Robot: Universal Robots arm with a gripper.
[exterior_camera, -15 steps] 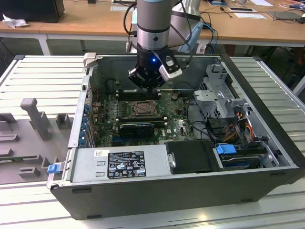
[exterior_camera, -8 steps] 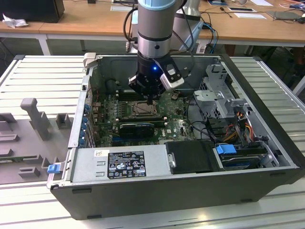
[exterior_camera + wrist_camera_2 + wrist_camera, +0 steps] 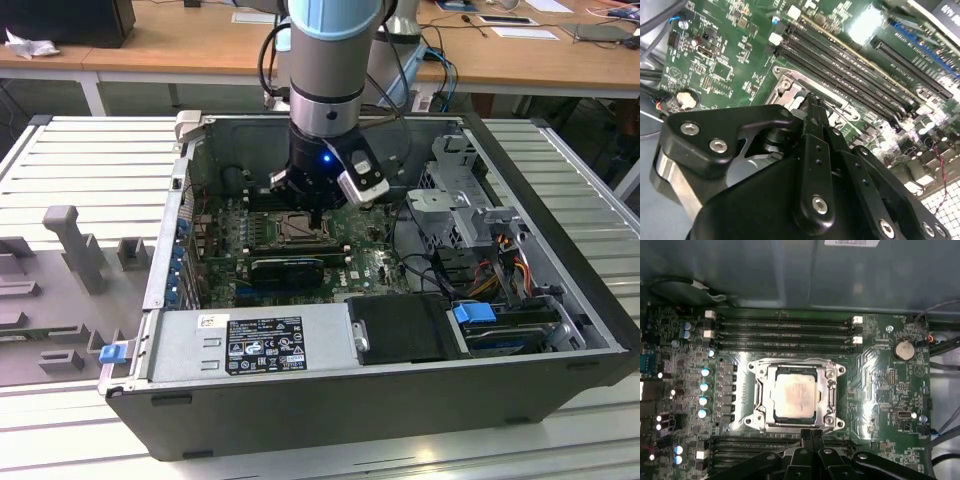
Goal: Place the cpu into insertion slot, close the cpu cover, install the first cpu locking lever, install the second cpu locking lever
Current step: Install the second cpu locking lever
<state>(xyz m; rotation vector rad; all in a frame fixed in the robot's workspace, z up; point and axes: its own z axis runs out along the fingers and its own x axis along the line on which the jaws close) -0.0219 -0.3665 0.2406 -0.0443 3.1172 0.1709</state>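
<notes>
In the first wrist view the cpu [image 3: 794,397] lies flat in the insertion slot [image 3: 752,416], pale beige face up. The silver cpu cover [image 3: 826,390] lies down around it, and the chip shows through its window. My gripper [image 3: 812,436] is shut with its two black fingers pressed together and nothing visible between them. Its tips stand just at the socket's edge, on the side facing the second bank of memory slots. In the second wrist view the shut gripper [image 3: 812,99] points down at the socket's metal rim [image 3: 790,82]. In the exterior view the gripper [image 3: 314,218] hangs inside the open computer case over the socket [image 3: 297,231].
Long black memory slots [image 3: 782,332] run along two sides of the socket. A black memory module [image 3: 287,268] sits nearby, with the power supply [image 3: 250,345] beyond it. A drive cage [image 3: 465,200] and loose cables [image 3: 500,265] fill the exterior view's right. A coin battery [image 3: 903,350] sits on the board.
</notes>
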